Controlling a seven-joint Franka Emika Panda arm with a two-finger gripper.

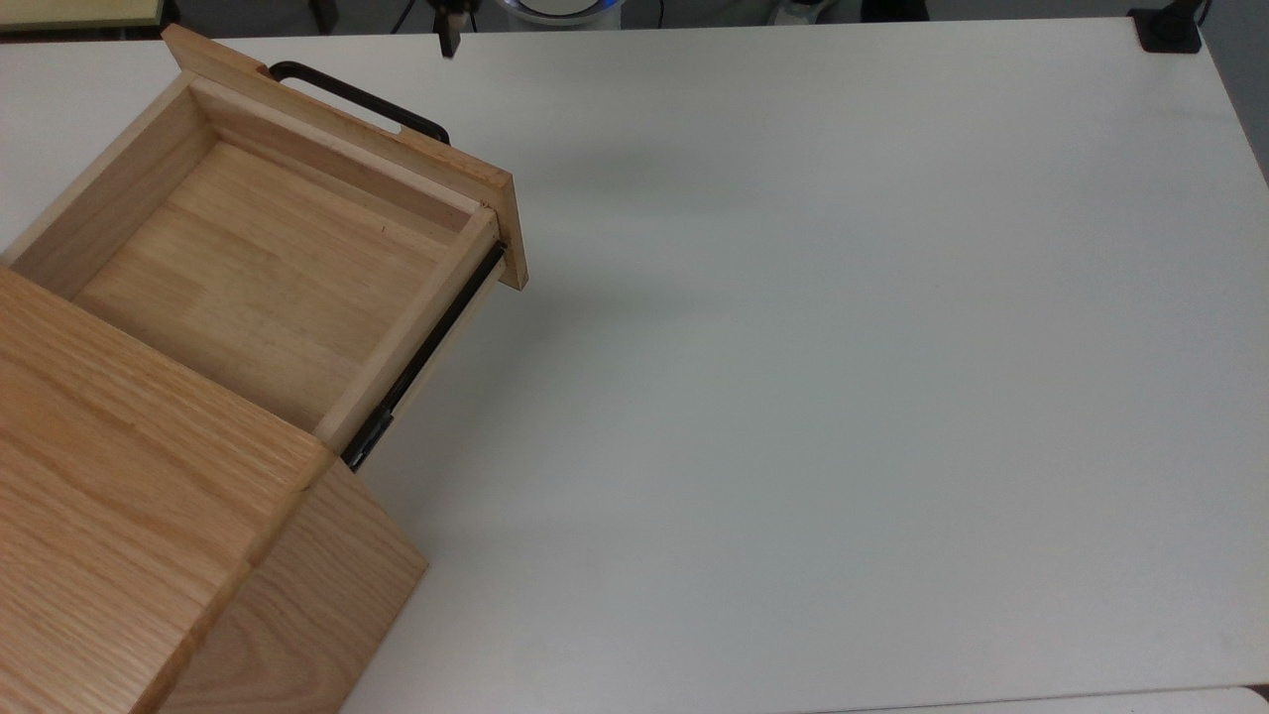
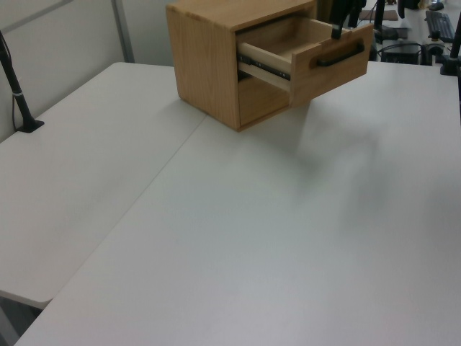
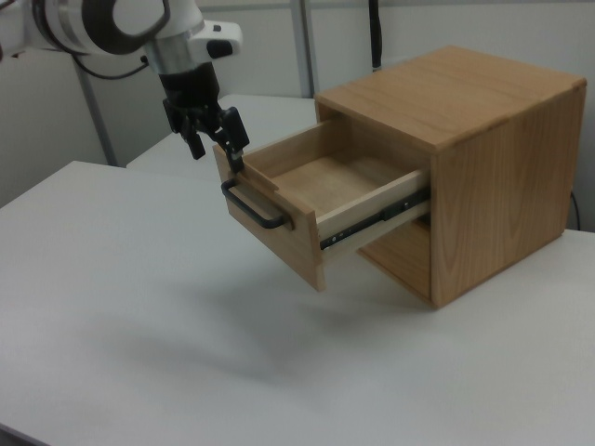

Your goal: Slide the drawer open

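While the drawer (image 3: 321, 200) stands pulled well out of the cabinet (image 3: 474, 158) on the table (image 1: 843, 347), we see our gripper (image 3: 217, 139) just above its front edge, fingers spread apart, holding nothing.

Drawer (image 1: 248, 268) jutting from cabinet (image 1: 149, 535), on table (image 1: 843, 397)

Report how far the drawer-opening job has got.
Done: the drawer stands pulled well out of the cabinet, its side rail exposed. In hand: nothing; the open gripper hangs above the handle, holding nothing. Left: seemingly nothing but clearing the arm.
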